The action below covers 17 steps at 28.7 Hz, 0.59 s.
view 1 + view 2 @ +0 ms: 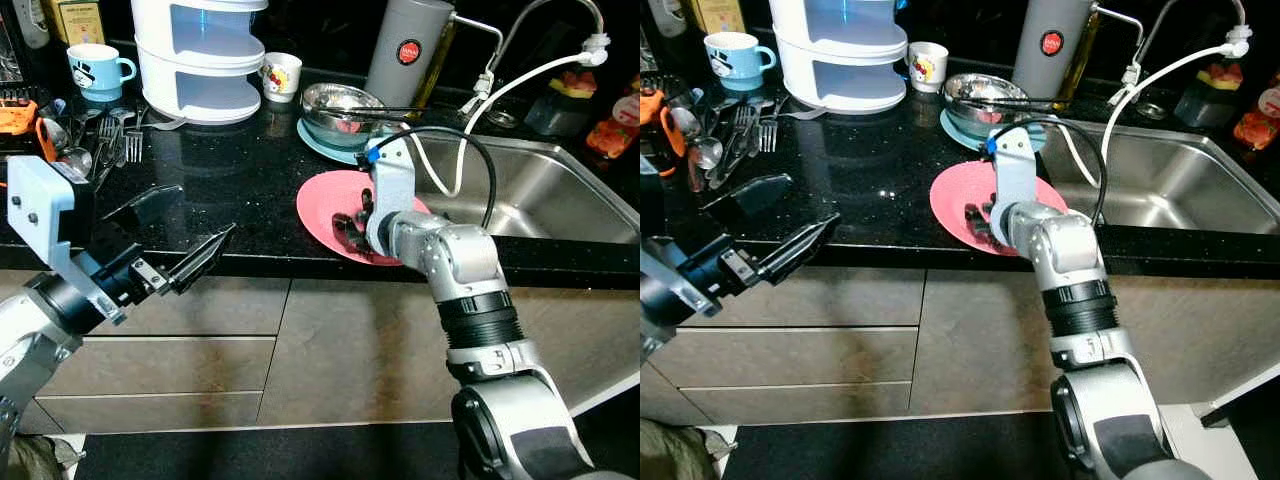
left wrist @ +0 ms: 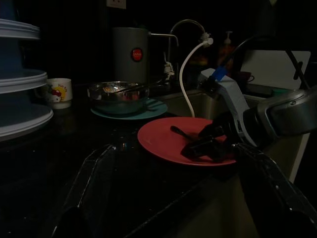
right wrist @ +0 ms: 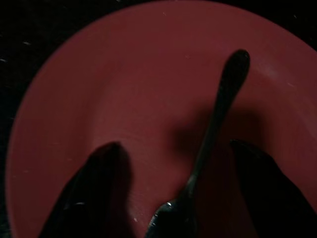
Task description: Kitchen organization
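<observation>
A pink plate (image 1: pixel 320 200) lies on the black counter close to its front edge. A dark spoon-like utensil (image 3: pixel 218 109) rests on the plate. My right gripper (image 1: pixel 352 228) is down on the plate and open, one finger on each side of the utensil's handle, and its fingertips (image 3: pixel 106 153) sit near the plate's surface. My left gripper (image 1: pixel 206 209) is open at the counter's front edge, left of the plate, pointing toward it and holding nothing.
Behind the plate, a steel bowl (image 1: pixel 340 105) sits on a teal plate. A steel sink (image 1: pixel 540 190) with a white hose lies to the right. A grey jug (image 1: pixel 405 50), a white tiered container (image 1: pixel 200 60), mugs and loose cutlery (image 1: pixel 110 140) stand at the back and left.
</observation>
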{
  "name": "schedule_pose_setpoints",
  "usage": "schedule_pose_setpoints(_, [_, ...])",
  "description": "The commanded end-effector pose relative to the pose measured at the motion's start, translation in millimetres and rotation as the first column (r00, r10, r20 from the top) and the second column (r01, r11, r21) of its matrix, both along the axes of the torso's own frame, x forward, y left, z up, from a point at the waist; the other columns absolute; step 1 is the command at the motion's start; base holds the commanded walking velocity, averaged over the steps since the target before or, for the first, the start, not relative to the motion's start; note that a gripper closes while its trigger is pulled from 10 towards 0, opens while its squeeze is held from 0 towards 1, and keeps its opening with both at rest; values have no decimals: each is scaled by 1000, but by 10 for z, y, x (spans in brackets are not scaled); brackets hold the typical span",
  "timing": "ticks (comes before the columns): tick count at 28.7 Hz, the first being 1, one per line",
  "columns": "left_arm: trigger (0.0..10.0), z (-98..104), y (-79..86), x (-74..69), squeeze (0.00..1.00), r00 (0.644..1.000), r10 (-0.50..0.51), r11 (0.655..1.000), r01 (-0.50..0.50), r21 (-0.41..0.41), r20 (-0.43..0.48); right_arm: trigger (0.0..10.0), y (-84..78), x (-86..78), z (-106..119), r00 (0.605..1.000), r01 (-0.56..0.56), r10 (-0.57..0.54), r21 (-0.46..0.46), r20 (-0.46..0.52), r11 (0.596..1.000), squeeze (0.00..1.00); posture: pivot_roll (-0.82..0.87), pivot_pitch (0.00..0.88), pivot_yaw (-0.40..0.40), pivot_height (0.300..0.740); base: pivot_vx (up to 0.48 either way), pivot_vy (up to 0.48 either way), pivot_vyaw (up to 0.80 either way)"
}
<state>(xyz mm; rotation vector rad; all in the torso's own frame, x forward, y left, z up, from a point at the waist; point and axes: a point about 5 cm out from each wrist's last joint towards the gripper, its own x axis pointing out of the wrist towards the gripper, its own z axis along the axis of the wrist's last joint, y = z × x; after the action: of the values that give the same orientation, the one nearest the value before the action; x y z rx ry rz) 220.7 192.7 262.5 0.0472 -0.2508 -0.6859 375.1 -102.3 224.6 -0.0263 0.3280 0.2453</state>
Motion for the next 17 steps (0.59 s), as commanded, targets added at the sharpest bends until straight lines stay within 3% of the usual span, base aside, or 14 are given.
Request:
schedule_pose_setpoints(1, [10000,-2,-58,-12,0,1000,-29,1000,29,-9,4,10000,-68,2,-73,999,36,-36,-5,-38,999,0,141,0,-149,740,0,0,0])
schedule_pose_setpoints(7, [10000,-1,-66,-9,0,1000,-28,1000,28,-12,6,10000,-106,22,-100,995,76,-76,-1,-60,997,0,141,0,-152,740,0,0,0])
schedule_pose_setpoints(17, [10000,7,-18,-24,0,1000,-8,1000,8,-1,10,10000,-109,-35,-293,946,149,-99,142,-309,979,0,129,0,-159,740,0,0,0])
